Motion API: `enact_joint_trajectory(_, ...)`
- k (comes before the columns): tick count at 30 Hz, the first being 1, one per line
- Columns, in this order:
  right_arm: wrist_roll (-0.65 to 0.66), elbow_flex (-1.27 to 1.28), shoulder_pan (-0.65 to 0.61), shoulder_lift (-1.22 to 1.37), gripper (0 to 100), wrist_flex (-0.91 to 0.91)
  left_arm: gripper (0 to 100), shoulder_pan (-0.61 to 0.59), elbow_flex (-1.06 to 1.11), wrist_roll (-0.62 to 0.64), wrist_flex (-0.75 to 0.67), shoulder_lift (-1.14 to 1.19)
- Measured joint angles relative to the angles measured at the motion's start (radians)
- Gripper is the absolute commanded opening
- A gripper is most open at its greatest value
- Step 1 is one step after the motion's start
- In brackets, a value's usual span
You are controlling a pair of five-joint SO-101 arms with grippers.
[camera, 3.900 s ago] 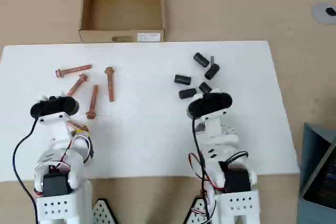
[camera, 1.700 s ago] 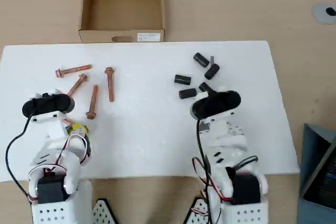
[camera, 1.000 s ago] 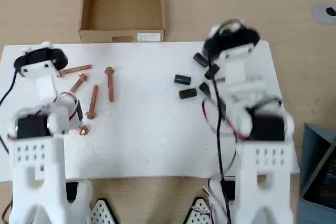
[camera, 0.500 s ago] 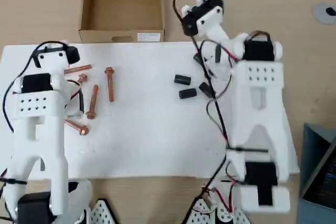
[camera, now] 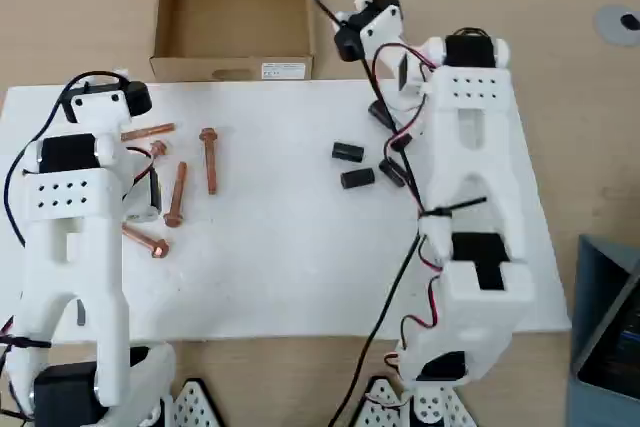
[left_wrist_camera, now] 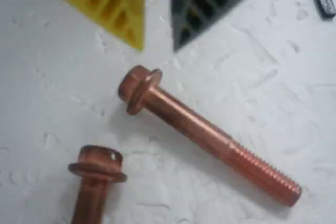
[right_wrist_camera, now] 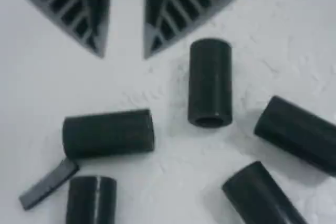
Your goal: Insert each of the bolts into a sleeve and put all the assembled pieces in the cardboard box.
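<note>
Two spread, empty tools: the left tool [left_wrist_camera: 156,43] hangs over a bolt [left_wrist_camera: 215,141], likely stiff and slick, best pinched mid-shank; the right tool [right_wrist_camera: 125,51] over light, roll-prone sleeves [right_wrist_camera: 210,82].

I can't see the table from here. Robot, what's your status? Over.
Left gripper open above a bolt. Right gripper open above the sleeves. No bolt sleeved yet. Flat dark strip lying among sleeves.

On the sheet [camera: 280,247], bolts [camera: 179,192] lie left, sleeves [camera: 348,152] right, well apart. The cardboard box [camera: 232,69] stands just behind the sheet's far edge.
</note>
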Motion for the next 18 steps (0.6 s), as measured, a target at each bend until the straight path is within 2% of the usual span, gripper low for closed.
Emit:
enact_joint_trajectory(3,0.029,-0.063,0.0,0.077,17.1,0.04,5,0.0,0.0,-0.002,0.0,0.0)
enact_joint_trajectory(18,0.037,-0.505,-0.058,0.463,17.1,0.149,5,0.0,0.0,-0.002,-0.021,0.0)
